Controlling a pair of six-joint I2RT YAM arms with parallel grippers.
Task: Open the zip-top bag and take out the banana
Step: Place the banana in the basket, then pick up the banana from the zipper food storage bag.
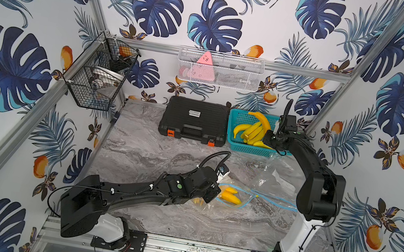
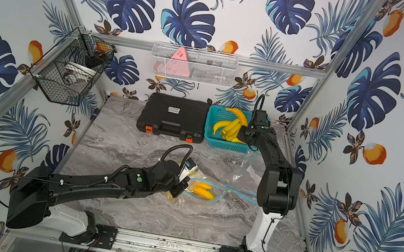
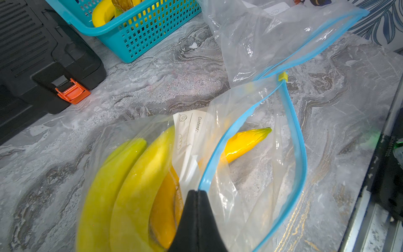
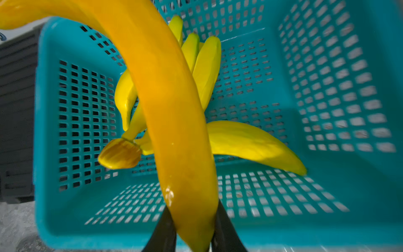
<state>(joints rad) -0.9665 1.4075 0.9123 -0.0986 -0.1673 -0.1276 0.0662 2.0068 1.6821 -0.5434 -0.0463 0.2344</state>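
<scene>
Teal perforated plastic basket (image 2: 225,145) sits right against the black plastic hard case (image 2: 173,116), yellow bananas (image 2: 230,130) piled inside. Above it the right gripper (image 2: 243,136) has a long orange-yellow banana (image 2: 238,114) arcing up. In front of the case, left gripper (image 2: 180,188) meets a clear blue-zippered plastic bag (image 2: 215,190) holding several more bananas (image 2: 203,192).

Robot lab test cell: aluminium frame (image 1: 153,46) boxed in by leaf-print wall panels (image 1: 241,14), 2 robot arms (image 1: 128,192) bolted to a rail (image 1: 202,251) along the marble-look tabletop's (image 1: 163,153) front edge.
</scene>
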